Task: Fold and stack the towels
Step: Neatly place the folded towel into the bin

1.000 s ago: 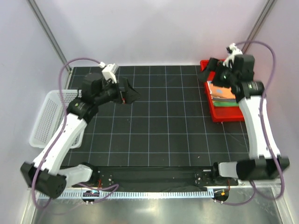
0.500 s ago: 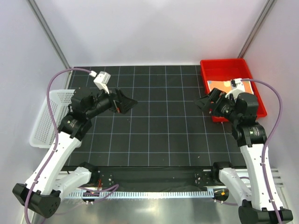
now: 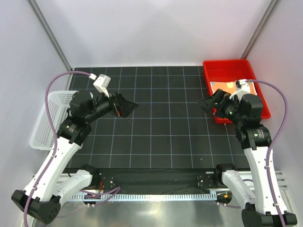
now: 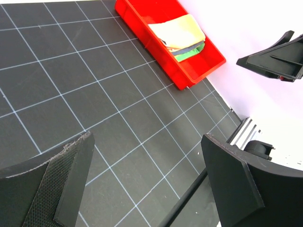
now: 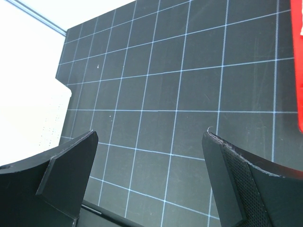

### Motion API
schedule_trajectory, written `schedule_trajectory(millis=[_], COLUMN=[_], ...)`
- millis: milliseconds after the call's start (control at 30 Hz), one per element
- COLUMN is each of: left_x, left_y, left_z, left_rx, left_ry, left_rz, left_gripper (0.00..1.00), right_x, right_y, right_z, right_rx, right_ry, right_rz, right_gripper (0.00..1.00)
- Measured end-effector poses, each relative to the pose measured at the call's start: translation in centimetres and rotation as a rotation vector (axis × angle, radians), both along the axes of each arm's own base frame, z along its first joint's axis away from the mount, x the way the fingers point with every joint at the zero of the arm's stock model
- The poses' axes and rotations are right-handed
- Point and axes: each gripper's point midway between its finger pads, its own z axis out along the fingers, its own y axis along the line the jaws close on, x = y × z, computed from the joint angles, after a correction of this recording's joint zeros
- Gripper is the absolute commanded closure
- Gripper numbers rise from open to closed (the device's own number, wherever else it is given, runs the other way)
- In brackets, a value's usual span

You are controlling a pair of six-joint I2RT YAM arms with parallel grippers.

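You have the left gripper and the right gripper both with jaws apart and empty, the towels stacked in the red tray at upper right, and a white basket at left.

1. Mat: covers the table. Places are reckoned from its centre in the top view, with 12 o'clock at the far wall.
2. Tray: at 2 o'clock, at the mat's far right corner, long side along the right edge.
3. Towels: in the tray, one upon another, with the right arm partly in front of them.
4. Basket: at 9 o'clock, just beside the mat's left edge.
5. Left gripper: at 10 o'clock, above the mat, between basket and centre, facing 3 o'clock.
6. Right gripper: between 2 and 3 o'clock, at the tray's left wall, facing 9 o'clock.
7. Left arm base, right arm base: at 7 and 5 o'clock, at the near edge.
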Motion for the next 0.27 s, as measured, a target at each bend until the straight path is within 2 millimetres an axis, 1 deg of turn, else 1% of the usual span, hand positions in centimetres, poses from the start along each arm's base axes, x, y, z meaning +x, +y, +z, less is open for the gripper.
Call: schedule_trajectory(millis=[267], left_x=[0.18], left_y=[-0.35], left_z=[-0.57], left_rx=[0.005], left_ry=[0.021], left_rz=[-0.016], left_gripper=[0.0], right_x=[-0.17], right_y=[-0.43], right_z=[-0.31], right_rx=[-0.025], right_ry=[0.004], right_rz=[-0.014], right_gripper=[0.0])
